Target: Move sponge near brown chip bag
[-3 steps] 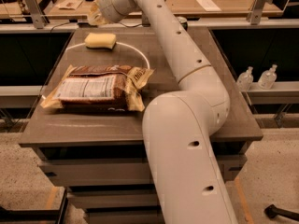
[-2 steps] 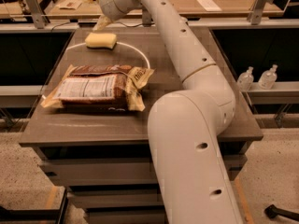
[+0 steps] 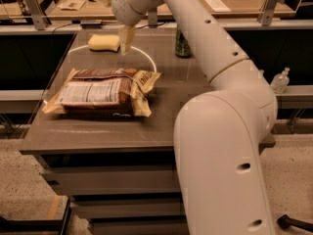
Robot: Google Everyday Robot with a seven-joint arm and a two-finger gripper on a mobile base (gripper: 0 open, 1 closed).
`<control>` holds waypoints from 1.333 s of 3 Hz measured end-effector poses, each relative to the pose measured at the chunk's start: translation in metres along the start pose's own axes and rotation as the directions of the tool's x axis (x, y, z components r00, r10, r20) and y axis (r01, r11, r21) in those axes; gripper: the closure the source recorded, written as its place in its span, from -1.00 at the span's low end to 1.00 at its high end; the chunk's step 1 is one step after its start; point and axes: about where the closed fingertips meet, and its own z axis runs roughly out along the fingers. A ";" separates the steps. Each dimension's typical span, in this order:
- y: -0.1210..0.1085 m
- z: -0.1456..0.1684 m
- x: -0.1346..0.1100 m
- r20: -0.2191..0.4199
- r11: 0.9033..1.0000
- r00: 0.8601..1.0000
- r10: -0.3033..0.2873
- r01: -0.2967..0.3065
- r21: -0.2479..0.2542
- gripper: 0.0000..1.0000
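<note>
The sponge (image 3: 103,42) is a small pale-yellow block lying at the far left of the grey table (image 3: 195,89). The brown chip bag (image 3: 100,92) lies flat nearer the front left, its white label panel up, about a hand's width in front of the sponge. My gripper (image 3: 126,39) hangs from the white arm just to the right of the sponge, tilted well off straight down, some way above the table top. It holds nothing that I can see.
A green drink can (image 3: 182,43) stands at the back of the table, right of the gripper. A thin white cable loop (image 3: 149,60) lies around the sponge area. My white arm (image 3: 220,131) covers the table's right side. A clear bottle (image 3: 280,80) stands at the right.
The gripper has moved from behind the sponge to its right side and stayed at about the same height. The sponge and the bag have not moved.
</note>
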 end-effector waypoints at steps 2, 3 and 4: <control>0.037 -0.043 -0.023 0.085 0.942 0.947 0.311 -0.319 0.108 -1.00; 0.057 -0.045 -0.033 0.183 0.807 0.822 0.540 -0.567 0.163 -1.00; 0.058 -0.039 -0.033 0.278 0.636 0.671 0.687 -0.741 0.215 -1.00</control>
